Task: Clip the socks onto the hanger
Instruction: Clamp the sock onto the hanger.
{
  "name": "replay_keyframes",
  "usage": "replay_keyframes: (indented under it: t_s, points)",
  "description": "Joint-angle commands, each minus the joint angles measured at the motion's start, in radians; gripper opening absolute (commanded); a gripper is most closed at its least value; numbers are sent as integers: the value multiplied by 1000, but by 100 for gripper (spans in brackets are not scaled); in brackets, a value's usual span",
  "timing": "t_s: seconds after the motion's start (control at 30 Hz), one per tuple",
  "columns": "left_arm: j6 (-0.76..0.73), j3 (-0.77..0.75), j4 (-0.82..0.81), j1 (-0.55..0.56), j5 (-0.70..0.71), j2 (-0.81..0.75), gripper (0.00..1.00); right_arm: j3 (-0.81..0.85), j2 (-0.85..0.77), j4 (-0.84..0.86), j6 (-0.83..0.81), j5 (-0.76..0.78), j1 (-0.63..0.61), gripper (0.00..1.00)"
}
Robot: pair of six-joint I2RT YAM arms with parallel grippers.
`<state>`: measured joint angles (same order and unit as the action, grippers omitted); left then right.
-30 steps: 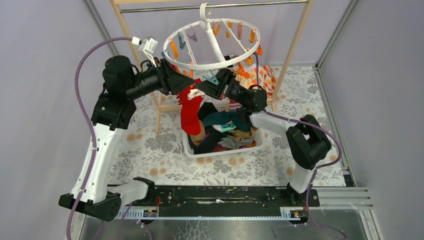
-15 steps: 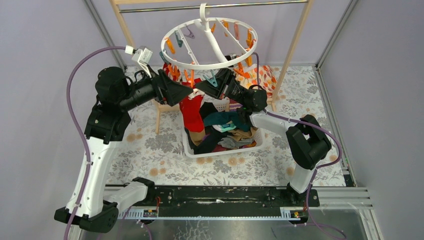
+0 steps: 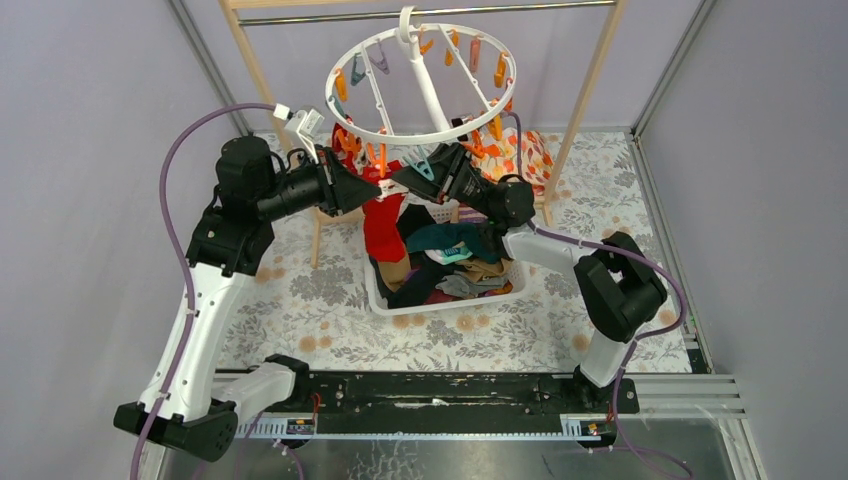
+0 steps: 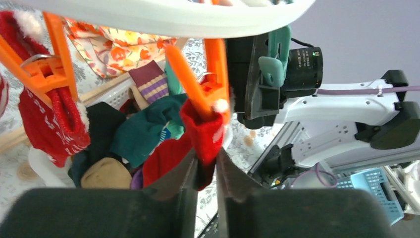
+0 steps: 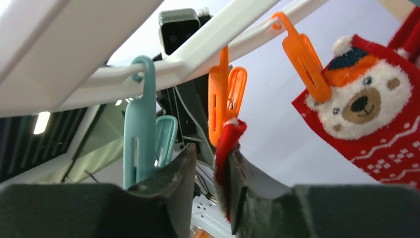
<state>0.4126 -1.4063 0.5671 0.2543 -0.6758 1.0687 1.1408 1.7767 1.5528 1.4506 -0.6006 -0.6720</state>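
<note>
Top external view: the hanger point(image 3: 425, 80) hangs tilted, with both arms reaching under its near rim. The red sock point(image 4: 203, 134) hangs with its long axis vertical, and its cuff touches the lower end of an orange clip point(image 4: 216, 64). Whether the cuff is seated cannot be told. The left gripper point(image 4: 204, 166) is clenched on the sock just below the cuff. The right gripper point(image 5: 213, 153) stands parted, directly beneath the clip. The cuff probably needs to travel upward, and the right gripper is nearer the clip.
</note>
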Motion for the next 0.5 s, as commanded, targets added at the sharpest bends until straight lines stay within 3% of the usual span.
replay_keyframes:
  t_s: [0.0,0.07,0.2,0.47]
  points:
    - [-12,14,-48,-4,-9,-23,15,-55,-83,-4,-105,52,0,43]
    - [-21,16,-38,-6,4,-32,10,-85,-98,-25,-144,61,5,53]
    - [-44,9,-16,-7,28,-44,5,-155,-133,-40,-230,83,16,62]
    - [-75,-18,13,-7,71,-46,4,-249,-250,-91,-404,81,25,63]
